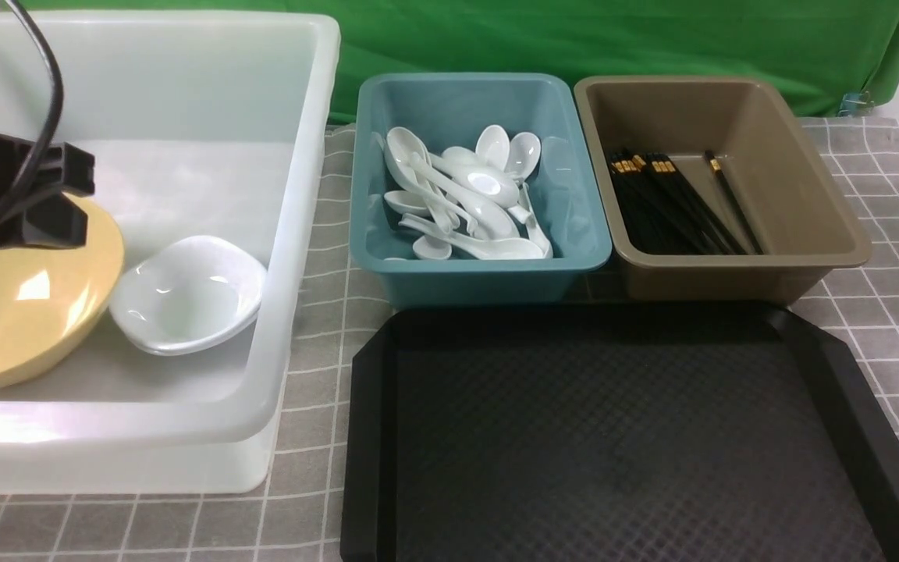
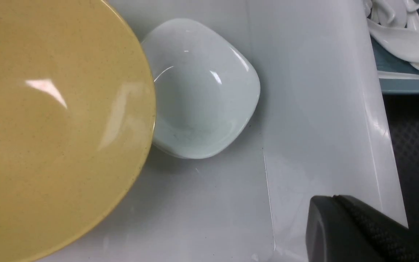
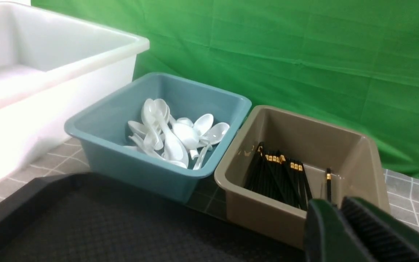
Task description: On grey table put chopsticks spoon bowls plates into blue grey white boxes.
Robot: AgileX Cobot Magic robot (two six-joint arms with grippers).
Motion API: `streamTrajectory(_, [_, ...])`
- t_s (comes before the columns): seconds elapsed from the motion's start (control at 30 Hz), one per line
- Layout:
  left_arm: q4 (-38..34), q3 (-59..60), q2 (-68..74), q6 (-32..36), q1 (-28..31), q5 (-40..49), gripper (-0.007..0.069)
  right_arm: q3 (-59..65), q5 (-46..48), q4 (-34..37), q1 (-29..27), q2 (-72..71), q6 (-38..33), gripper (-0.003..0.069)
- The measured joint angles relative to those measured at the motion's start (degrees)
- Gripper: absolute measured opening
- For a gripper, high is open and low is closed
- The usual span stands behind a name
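yellow bowl (image 1: 12, 312) cut off at left edge, left hand (image 1: 59, 199) partly out of frame, lower white plate (image 1: 176, 343) mostly hidden

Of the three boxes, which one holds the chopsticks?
The brown-grey box, farthest right in the front view, holds the black chopsticks. The teal-blue box holds white spoons; the large white box holds dishes.

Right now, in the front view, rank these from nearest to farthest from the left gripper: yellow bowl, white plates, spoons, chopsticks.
1. Yellow bowl, just under the left gripper, in the white tub.
2. White plates, beside the bowl.
3. Spoons, in the blue tub.
4. Chopsticks, in the grey-brown tub, far right.
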Motion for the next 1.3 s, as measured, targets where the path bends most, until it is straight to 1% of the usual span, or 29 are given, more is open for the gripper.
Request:
streamTrajectory(0.17, [0.05, 0.00, 0.00, 0.00, 0.00, -0.28, -0.0002, 1.64, -0.47, 0.00, -0.97, -2.61, 0.00, 0.0066])
streamTrajectory(0.3, [0.16, 0.00, 0.00, 0.00, 0.00, 0.07, -0.0002, 5.61, -1.14, 0.00, -5.57, -7.57, 0.00, 0.0071])
streamTrajectory(0.4, [0.26, 0.00, 0.00, 0.00, 0.00, 1.35, -0.0002, 10.83, -1.06, 0.00, -11.01, -11.63, 0.00, 0.0079])
streamTrajectory(0.53, [0.26, 0.00, 0.00, 0.14, 0.00, 2.73, -0.0002, 17.27, -0.88, 0.00, -15.21, -15.42, 0.00, 0.0092])
streamTrajectory(0.67, [0.41, 0.00, 0.00, 0.27, 0.00, 3.82, -0.0002, 21.71, -0.16, 0.00, -16.82, -17.27, 0.00, 0.0107])
streamTrajectory(0.8, [3.00, 0.00, -0.62, 3.17, 0.00, 7.26, -0.0002, 21.98, 3.56, 0.00, -17.53, -18.63, 0.00, 0.0115])
streamTrajectory(0.93, [5.43, 0.08, -5.29, 3.34, 0.00, 12.47, -0.0002, 21.98, 4.13, 0.00, -17.63, -18.63, 0.00, 0.0123])
streamTrajectory(1.0, [5.43, 0.55, -7.13, 3.34, 0.00, 12.64, -0.0002, 21.98, 4.19, 0.00, -17.63, -18.63, 0.00, 0.0125])
streamTrajectory(1.1, [2.91, 8.14, -20.01, 3.46, 0.00, 7.96, -0.0002, 21.98, 4.32, 0.00, -17.63, -18.63, 0.00, 0.0133])
streamTrajectory(1.17, [2.26, 12.46, -24.97, 3.92, 0.00, 3.84, -0.0002, 21.98, 4.32, 0.00, -17.63, -18.63, 0.00, 0.0139])
streamTrajectory(1.3, [1.61, 25.10, -38.00, 4.44, 0.00, -10.86, -0.0002, 21.98, 4.32, 0.00, -17.63, -18.63, 0.00, 0.0150])
